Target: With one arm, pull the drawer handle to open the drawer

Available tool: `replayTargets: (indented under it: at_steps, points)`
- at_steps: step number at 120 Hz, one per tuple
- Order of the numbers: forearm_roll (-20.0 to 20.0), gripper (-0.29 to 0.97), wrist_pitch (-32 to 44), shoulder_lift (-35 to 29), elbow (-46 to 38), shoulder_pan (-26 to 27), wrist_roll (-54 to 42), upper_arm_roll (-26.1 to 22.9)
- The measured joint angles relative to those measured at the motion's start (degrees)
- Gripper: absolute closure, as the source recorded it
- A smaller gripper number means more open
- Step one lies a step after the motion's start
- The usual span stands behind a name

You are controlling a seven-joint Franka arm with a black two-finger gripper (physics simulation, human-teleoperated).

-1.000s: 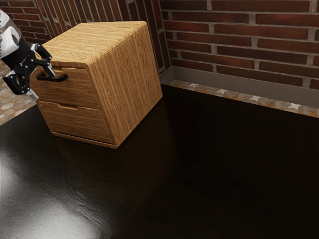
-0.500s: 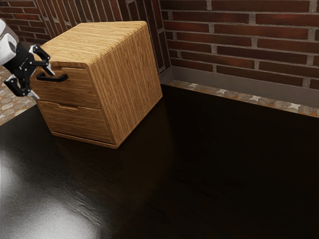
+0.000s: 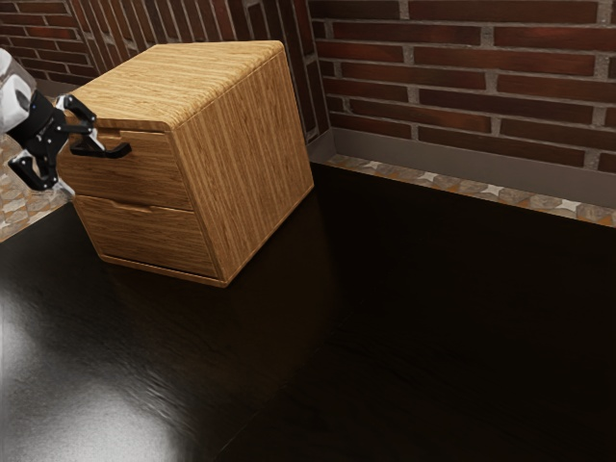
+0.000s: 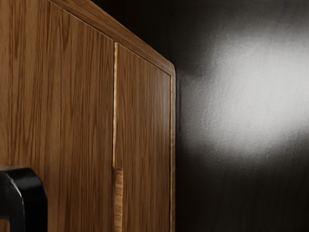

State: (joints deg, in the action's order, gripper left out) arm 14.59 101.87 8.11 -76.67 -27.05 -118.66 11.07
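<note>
A wooden cabinet [image 3: 231, 144] with two drawers stands on the dark table. The top drawer [image 3: 135, 178] carries a black bar handle [image 3: 104, 149]; its front looks flush with the cabinet. My gripper [image 3: 75, 159] is at the handle's end toward the exterior view's left, fingers spread wide, one above and one below the bar. The fingers do not clamp it. In the wrist view the black handle [image 4: 21, 200] is close under the hand, against the wooden drawer front [image 4: 63, 111], with the lower drawer front [image 4: 145, 145] beside it.
A brick wall [image 3: 462, 67] runs behind the cabinet with a tiled strip [image 3: 462, 185] at its foot. The glossy black table [image 3: 385, 337] stretches to the exterior view's right and front. The lower drawer [image 3: 144, 236] has only a small notch.
My hand has moved a little downward in the exterior view, staying open. The handle and top drawer stand where they were.
</note>
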Motion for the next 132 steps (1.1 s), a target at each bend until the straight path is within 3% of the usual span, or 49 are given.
replayTargets:
  at_steps: [49,72,84,96,114,132]
  points:
    - [0.56,0.00,-1.59,4.13,3.98,-1.01,-2.01,-0.01]
    - [0.63,0.03,-4.12,3.10,3.82,-0.80,-2.44,0.59]
    - [0.63,-0.03,-5.61,2.66,2.82,-1.06,-2.50,0.57]
    - [0.49,-0.21,-6.32,0.00,-1.10,-1.63,-2.52,0.50]
    - [0.17,0.00,-6.04,-5.03,-7.78,-2.65,-2.53,0.25]
    - [-0.07,0.04,-5.41,-10.03,-13.46,-3.55,-2.56,0.29]
